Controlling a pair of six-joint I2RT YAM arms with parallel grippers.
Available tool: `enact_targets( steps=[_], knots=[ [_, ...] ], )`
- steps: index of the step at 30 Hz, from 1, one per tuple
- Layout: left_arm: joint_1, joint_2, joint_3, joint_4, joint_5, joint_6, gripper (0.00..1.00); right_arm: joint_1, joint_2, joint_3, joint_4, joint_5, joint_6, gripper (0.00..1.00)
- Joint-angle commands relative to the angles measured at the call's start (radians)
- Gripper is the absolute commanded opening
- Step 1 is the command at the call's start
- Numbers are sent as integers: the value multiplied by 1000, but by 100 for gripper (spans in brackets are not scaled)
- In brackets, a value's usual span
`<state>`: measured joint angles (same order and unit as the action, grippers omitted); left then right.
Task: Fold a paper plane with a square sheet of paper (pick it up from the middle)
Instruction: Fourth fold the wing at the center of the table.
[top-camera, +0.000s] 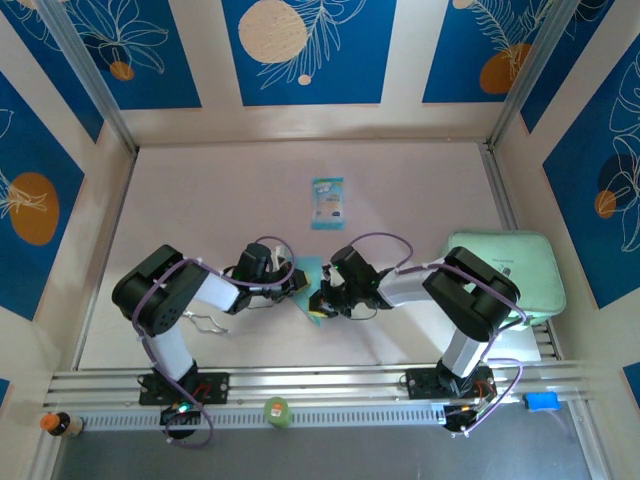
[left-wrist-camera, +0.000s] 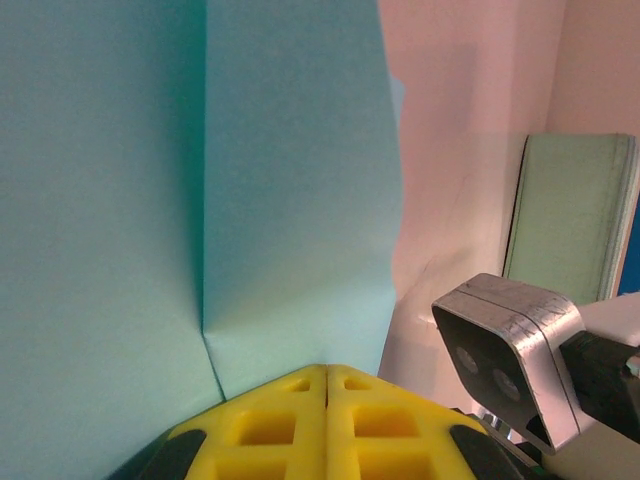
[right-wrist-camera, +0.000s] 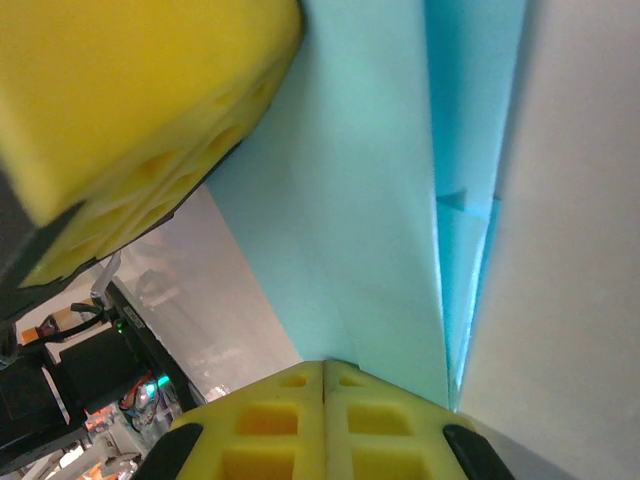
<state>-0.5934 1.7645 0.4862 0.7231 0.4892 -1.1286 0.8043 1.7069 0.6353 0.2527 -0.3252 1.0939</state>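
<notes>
The light-blue sheet of paper (top-camera: 309, 269) lies on the table between both arms at the middle front, folded and creased. In the left wrist view the paper (left-wrist-camera: 200, 200) lies on the table with a crease running up the picture, and my left gripper (left-wrist-camera: 327, 372) is shut on its lower edge. My right gripper (right-wrist-camera: 325, 366) is also shut on the paper (right-wrist-camera: 370, 220), where folded layers meet in a narrow ridge. Seen from above, the left gripper (top-camera: 297, 281) and right gripper (top-camera: 322, 298) almost touch. The left gripper's yellow fingers (right-wrist-camera: 130, 110) loom close in the right wrist view.
A teal-and-white packet (top-camera: 327, 202) lies on the table behind the grippers. A pale green pad (top-camera: 505, 275) sits at the right edge, also seen as the pad (left-wrist-camera: 575, 215). A green object (top-camera: 277, 411), a small bottle (top-camera: 58, 424) and a blue block (top-camera: 541, 401) sit near the front rail.
</notes>
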Motion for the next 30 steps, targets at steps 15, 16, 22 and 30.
enact_targets(
  steps=[15,16,22,30],
  knots=[
    [1,54,-23,-130,-60,10,0,69,-51,-69,-76,-25,24,3],
    [1,55,-24,-131,-60,11,0,76,-45,-72,-76,-27,25,3],
    [1,55,-26,-123,-59,10,0,105,-70,-101,-85,-2,43,3],
    [0,51,-44,-83,-65,-16,0,18,-289,-94,-231,155,-7,22]
  ],
)
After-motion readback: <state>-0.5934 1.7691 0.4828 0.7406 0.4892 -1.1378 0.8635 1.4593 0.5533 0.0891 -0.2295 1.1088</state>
